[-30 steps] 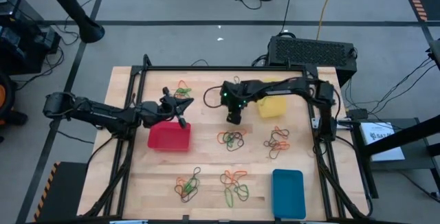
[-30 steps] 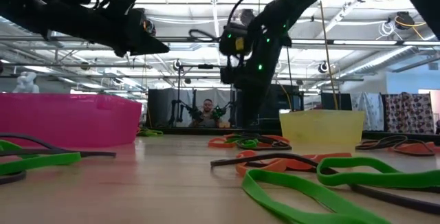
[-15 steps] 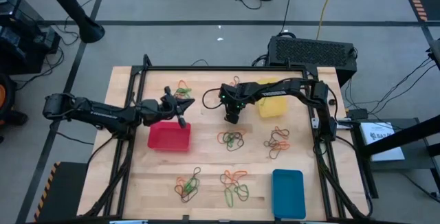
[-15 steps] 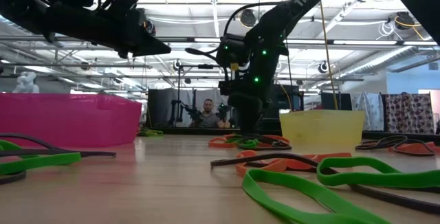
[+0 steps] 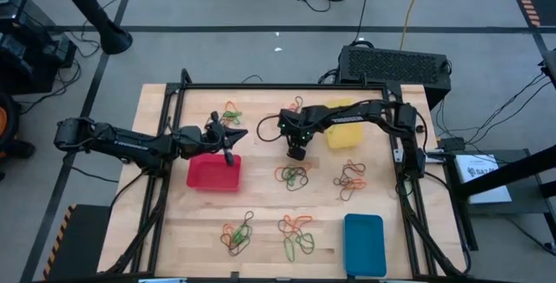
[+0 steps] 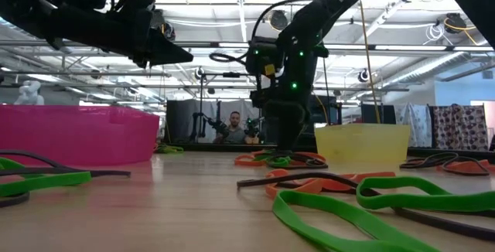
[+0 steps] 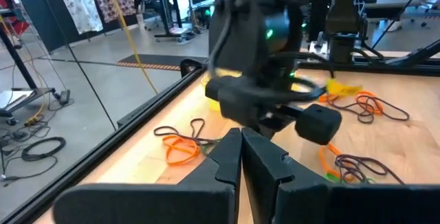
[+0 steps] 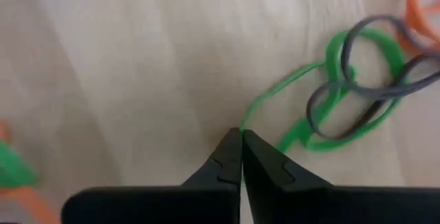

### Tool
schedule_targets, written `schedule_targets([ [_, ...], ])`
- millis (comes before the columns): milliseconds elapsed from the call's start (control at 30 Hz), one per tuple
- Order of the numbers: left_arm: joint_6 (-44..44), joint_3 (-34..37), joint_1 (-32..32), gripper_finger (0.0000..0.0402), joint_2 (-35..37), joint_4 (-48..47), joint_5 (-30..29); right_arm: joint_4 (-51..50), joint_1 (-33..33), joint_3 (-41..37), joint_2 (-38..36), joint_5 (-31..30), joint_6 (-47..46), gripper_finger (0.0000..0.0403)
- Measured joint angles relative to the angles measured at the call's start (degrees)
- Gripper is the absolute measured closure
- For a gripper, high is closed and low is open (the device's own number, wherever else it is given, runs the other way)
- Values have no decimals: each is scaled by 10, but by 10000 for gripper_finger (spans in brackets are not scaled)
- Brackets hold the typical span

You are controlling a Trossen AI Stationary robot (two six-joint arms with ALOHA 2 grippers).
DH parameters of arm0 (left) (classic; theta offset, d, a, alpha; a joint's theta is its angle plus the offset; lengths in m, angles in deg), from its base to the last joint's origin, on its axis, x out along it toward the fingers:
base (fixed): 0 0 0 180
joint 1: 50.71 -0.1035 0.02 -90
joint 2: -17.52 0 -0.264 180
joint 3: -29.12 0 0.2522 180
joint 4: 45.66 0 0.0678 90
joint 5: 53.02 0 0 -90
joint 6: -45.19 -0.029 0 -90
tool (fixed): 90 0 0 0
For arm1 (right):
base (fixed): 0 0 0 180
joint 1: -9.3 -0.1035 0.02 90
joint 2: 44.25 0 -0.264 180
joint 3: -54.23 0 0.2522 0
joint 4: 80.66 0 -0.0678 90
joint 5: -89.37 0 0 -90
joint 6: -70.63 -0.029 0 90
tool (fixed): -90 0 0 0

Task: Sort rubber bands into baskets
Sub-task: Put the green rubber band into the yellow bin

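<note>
- Seen from above: right gripper (image 5: 297,154) lowered onto the table (image 5: 261,209) just behind the central cluster of rubber bands (image 5: 293,176), beside the yellow basket (image 5: 345,133).
- Closed to a point in the right wrist view, fingertips (image 8: 241,140) pinched together on the end of a green band (image 8: 289,97); that loop tangled with a grey one (image 8: 375,86) and an orange one at the frame's edge. Cannot tell whether the green band is truly gripped or merely touched.
- Held above the far rim of the red basket (image 5: 214,172): left gripper (image 5: 230,141), fingers pressed narrow, nothing visibly between them in the left wrist view (image 7: 242,157).
- Directly ahead of the left gripper in its own camera: the right arm's wrist block with its green light (image 7: 258,45), filling much of the view and hiding part of the yellow basket.
- Scattered elsewhere on the wood: a small heap near the back edge (image 5: 229,111), one right of centre (image 5: 350,179), two at the front (image 5: 236,231) (image 5: 296,233).
- Parked at the front right corner: blue basket (image 5: 363,244).
- At table height: thick green loops (image 6: 363,206) across the foreground, pink-red basket wall (image 6: 77,134) to one side, yellow basket (image 6: 362,145) behind the right arm.
- Beyond the table: black case (image 5: 395,66), floor cables, a seated person (image 6: 233,127) far off in the room.
</note>
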Motion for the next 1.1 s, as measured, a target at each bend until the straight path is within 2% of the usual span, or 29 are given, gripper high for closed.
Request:
schedule_targets([
  [200, 2, 0, 0, 385, 0, 0, 0, 11, 2, 1, -65, -9, 24, 402],
  [433, 1, 0, 0, 385, 0, 0, 0, -20, 17, 1, -154, -16, 56, 402],
  [567, 1, 0, 0, 385, 0, -1, 0, -74, 36, 1, -197, -79, 46, 402],
  [733, 1, 0, 0, 385, 0, -18, 0, -174, 64, -1, -223, -143, -13, 403],
  [933, 14, 0, 0, 385, 0, -30, 0, -180, 99, -65, -228, -146, -38, 403],
  [1100, 15, 0, 0, 385, 0, -31, 0, -119, 112, -134, -228, -144, -19, 403],
])
